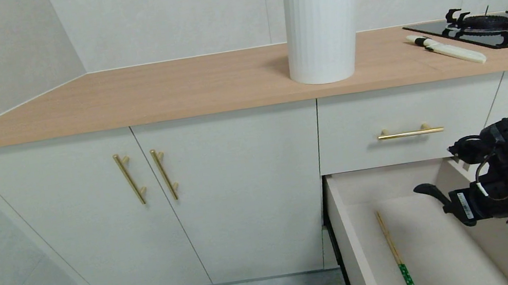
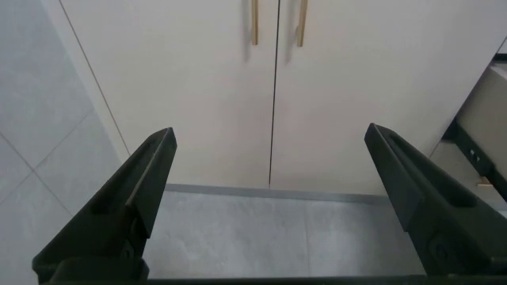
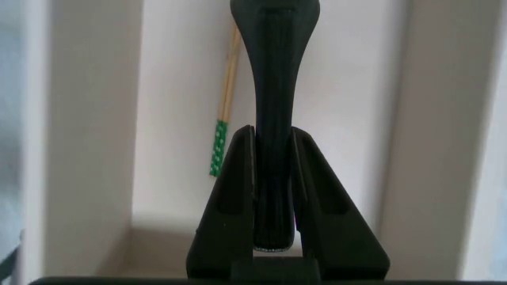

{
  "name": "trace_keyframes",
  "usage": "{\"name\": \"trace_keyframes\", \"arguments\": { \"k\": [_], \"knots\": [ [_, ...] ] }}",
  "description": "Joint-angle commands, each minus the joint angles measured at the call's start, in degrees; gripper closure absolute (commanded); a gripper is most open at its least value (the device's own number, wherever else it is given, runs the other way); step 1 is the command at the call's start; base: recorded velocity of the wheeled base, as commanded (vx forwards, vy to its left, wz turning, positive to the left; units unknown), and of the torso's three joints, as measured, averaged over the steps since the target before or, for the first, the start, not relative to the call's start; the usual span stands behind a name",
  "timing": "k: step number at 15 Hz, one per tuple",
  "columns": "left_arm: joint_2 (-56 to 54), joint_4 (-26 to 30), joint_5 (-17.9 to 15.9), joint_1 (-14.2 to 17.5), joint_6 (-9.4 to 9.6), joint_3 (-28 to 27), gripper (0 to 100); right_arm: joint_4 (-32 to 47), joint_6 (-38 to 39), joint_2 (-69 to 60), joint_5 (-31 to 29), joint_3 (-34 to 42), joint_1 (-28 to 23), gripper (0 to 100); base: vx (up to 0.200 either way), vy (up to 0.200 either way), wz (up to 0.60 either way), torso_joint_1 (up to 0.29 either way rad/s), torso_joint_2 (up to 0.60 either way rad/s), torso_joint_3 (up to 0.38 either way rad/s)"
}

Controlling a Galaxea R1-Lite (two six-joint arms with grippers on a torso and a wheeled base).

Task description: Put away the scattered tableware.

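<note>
Tan wood-grain counter (image 1: 154, 92); white ribbed cylinder (image 1: 321, 25); cream knife (image 1: 445, 49); black utensil (image 3: 273, 95); pale chopsticks (image 1: 396, 254) with green, white-dotted ends; brass-gold drawer handle (image 1: 410, 132).

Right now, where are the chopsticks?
In the head view, the chopsticks lie inside the open drawer at lower right, close to its left wall.

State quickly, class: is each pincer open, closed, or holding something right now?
Left pincer: open, holding nothing.
Right pincer: closed on a black utensil, above the open drawer.
</note>
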Motion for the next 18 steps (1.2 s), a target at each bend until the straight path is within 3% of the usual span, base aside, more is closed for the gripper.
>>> {"name": "trace_keyframes", "arguments": {
  "k": [1, 7, 12, 18],
  "knots": [
    [0.0, 0.0, 0.0, 0.0, -0.01, 0.0, 0, 0.0, 0.0, 1.7, 0.0, -0.1, 0.0, 100, 0.000, 0.000, 0.00, -0.012, 0.09, 0.090],
    [0.0, 0.0, 0.0, 0.0, -0.01, 0.0, 0, -1.1, -0.2, 7.7, -0.1, -0.3, -0.2, 100, 0.000, 0.000, 0.00, 0.000, 0.01, 0.008],
    [0.0, 0.0, 0.0, 0.0, -0.01, 0.0, 0, -11.6, 0.1, 22.8, -1.7, 0.0, -1.3, 100, 0.000, 0.000, 0.00, 0.000, 0.00, 0.000],
    [0.0, 0.0, 0.0, 0.0, -0.01, 0.0, 0, -22.5, 0.1, 29.9, -1.9, 2.5, -2.0, 100, 0.000, 0.000, 0.00, 0.000, 0.00, 0.000]
  ]
}}
